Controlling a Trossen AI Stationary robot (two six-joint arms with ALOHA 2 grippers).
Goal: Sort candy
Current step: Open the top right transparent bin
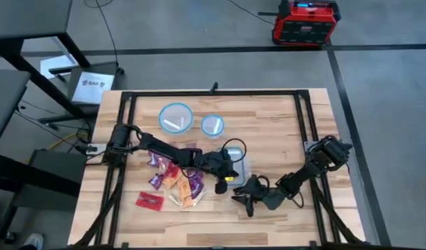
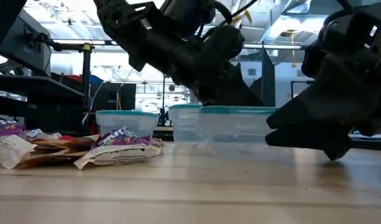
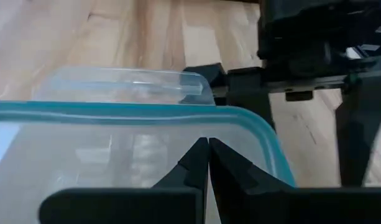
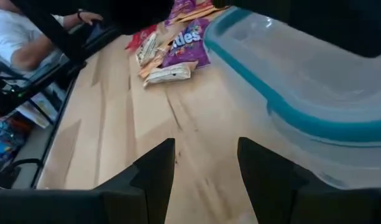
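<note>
The candy (image 1: 174,180) lies in a loose pile of purple, orange and red packets on the wooden table, left of centre. One red packet (image 1: 149,201) lies apart, nearer the front edge. In the low view the candy (image 2: 84,149) rests flat on the tabletop. My left gripper (image 3: 207,149) is shut, with nothing visible between its fingers, and it stands over the near rim of the clear blue-rimmed rectangular container (image 3: 146,112). My right gripper (image 4: 206,165) is open, low over bare table just in front of that container (image 4: 289,106), and points toward the candy (image 4: 178,50).
Two clear round blue-rimmed containers (image 1: 176,118) (image 1: 213,125) stand toward the far edge, the larger one empty. The rectangular container (image 1: 240,163) sits mid-table under the left arm. A black frame (image 1: 303,125) borders the work area. A person (image 4: 16,37) sits beyond the table's left side.
</note>
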